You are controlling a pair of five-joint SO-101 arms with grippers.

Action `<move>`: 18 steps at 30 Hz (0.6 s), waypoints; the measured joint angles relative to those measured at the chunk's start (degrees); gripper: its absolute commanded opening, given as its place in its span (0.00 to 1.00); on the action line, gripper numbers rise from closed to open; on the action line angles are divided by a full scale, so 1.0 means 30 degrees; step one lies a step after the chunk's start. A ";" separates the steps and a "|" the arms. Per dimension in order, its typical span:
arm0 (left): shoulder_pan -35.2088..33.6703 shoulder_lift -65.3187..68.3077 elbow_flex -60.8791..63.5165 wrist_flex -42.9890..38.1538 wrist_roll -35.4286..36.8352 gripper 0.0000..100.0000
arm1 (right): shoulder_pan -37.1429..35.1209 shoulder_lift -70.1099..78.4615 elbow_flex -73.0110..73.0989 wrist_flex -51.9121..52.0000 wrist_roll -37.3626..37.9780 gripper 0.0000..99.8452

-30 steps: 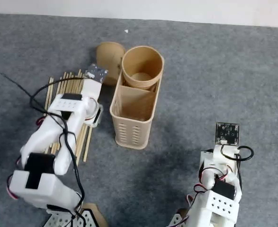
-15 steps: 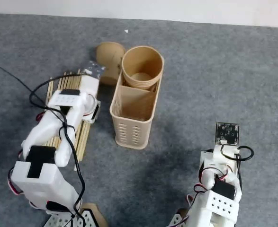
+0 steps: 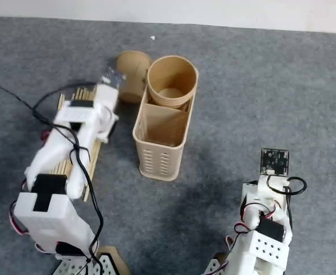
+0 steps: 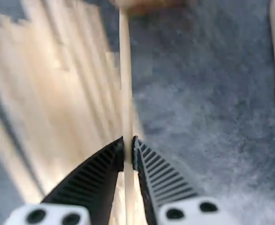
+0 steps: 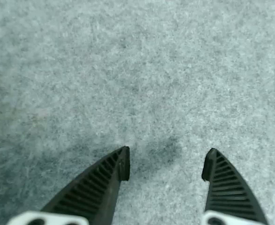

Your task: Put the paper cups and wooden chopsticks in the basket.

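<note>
Basket (image 3: 161, 163) stands mid-tabletop (image 3: 259, 86), long axis running near to far. Its far compartment holds stacked paper cups (image 3: 172, 86). The near compartment is open, and we judge the sticks belong there. One loose cup (image 3: 130, 66) lies on its side just far-left of the basket.

Step in hand, our judgement: lift one stick out of the pile and carry it right to the near compartment.
- Rise straight up until the stick is free of its neighbours.
- Hold the pinch firm; a thin stick can pivot in the grip.
- Tip it end-down over the compartment, and let go only once the low end is inside the rim.
- Mind the loose cup near the stick's far end.

Chopsticks (image 3: 92, 163) lie in a pile left of the basket, partly under the left arm. Left end effector (image 4: 128, 145) is clenched on a single chopstick (image 4: 124, 84) at the pile's basket-side edge; the stick runs out between the fingertips toward the loose cup. Right end effector (image 5: 166, 164) is released, jaws wide, over bare tabletop near right, well apart from everything.
</note>
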 measured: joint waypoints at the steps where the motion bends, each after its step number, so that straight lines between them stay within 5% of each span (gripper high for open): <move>1: -0.0029 0.0000 -0.0996 0.0762 0.0000 0.02 | 0.0000 0.0000 0.0000 0.0000 0.0000 0.26; 12: 0.0147 -0.0205 -1.1575 0.8322 0.0821 0.02 | 0.0000 0.0000 0.0000 0.0000 0.0000 0.26; 18: 0.2403 -0.5656 -1.3070 0.9758 0.1582 0.02 | 0.0000 0.0000 0.0000 0.0000 0.0000 0.26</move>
